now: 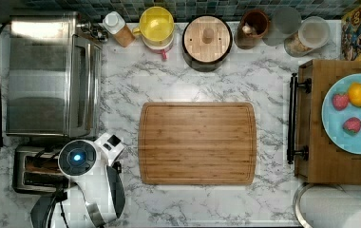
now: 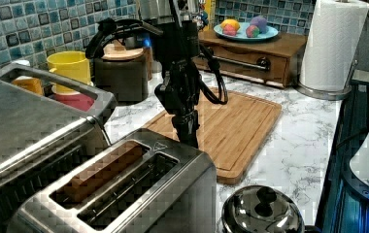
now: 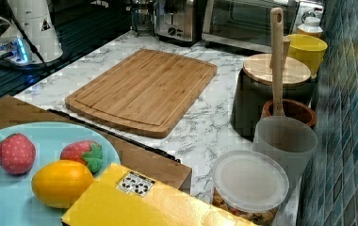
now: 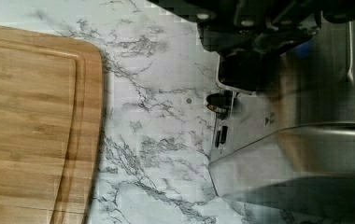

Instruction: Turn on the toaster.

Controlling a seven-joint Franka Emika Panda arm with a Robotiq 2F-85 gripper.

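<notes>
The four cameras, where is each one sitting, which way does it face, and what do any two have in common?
Top view: overhead, facing down on the counter; arm over the toaster.
Left view: beside the toaster, facing the cutting board; gripper at its far end.
Right view: by the fruit plate, facing the toaster.
Wrist view: facing down at the toaster's end.
All four share the cutting board.

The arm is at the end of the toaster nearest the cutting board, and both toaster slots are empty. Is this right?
Not quite. In the left view, one slot of the toaster holds a brown slice; the other looks empty. The rest stands: the arm is at the toaster's end nearest the cutting board.
</notes>
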